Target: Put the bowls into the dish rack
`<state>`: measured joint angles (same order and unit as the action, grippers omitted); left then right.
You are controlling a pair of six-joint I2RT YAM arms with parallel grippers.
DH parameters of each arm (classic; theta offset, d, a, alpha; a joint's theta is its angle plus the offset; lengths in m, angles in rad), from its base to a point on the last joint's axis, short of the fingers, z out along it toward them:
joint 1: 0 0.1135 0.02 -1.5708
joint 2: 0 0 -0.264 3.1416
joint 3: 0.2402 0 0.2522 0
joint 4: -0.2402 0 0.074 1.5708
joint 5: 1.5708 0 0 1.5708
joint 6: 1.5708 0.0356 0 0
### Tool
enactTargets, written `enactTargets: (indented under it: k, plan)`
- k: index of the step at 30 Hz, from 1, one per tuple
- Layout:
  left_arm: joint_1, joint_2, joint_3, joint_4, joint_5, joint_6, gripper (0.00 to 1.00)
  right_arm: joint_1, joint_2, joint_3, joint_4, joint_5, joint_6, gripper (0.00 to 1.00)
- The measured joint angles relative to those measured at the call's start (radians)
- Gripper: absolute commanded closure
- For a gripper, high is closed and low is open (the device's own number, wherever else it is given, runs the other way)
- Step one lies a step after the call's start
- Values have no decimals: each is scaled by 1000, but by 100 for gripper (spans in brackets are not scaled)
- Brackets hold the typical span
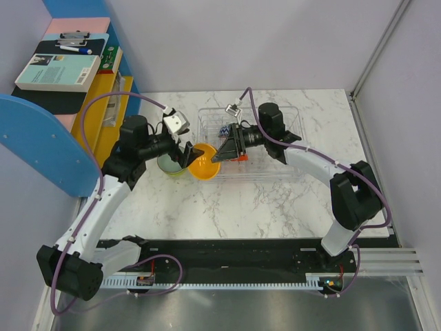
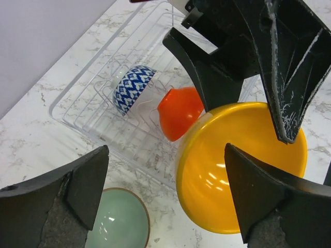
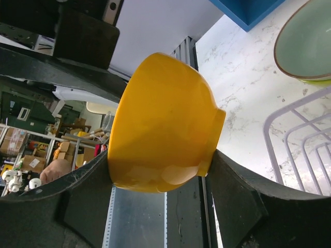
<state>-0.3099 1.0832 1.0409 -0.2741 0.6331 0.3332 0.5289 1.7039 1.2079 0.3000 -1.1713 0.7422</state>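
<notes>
My right gripper (image 1: pixel 222 150) is shut on the yellow-orange bowl (image 1: pixel 204 161), holding it tilted on its side just left of the clear dish rack (image 1: pixel 289 131). The right wrist view shows the bowl (image 3: pixel 160 124) clamped between my fingers. The blue-white zigzag bowl (image 2: pixel 133 88) and the red-orange bowl (image 2: pixel 180 111) stand on edge in the rack (image 2: pixel 77 116). My left gripper (image 1: pixel 185 156) is open and empty, above the pale mint bowl (image 2: pixel 116 222). The mint bowl sits nested in the lime green bowl (image 1: pixel 173 172) on the table.
A blue shelf unit (image 1: pixel 41 131) with books (image 1: pixel 58 69) and a yellow bin (image 1: pixel 103 103) stands at the left. Walls close the back and right. The black arm-base rail (image 1: pixel 227 252) runs along the near edge.
</notes>
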Motion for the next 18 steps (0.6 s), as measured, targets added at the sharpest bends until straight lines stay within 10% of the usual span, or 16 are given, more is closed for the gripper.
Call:
enactTargets:
  k: [10,18]
  plan:
    - [97,-24,0,-12,-36,-2,0,-94,-18,61,-287,89,-238,100]
    - [308,40,11,-109,-31,-2,0,-149,-123,211,-647,494,-614,100]
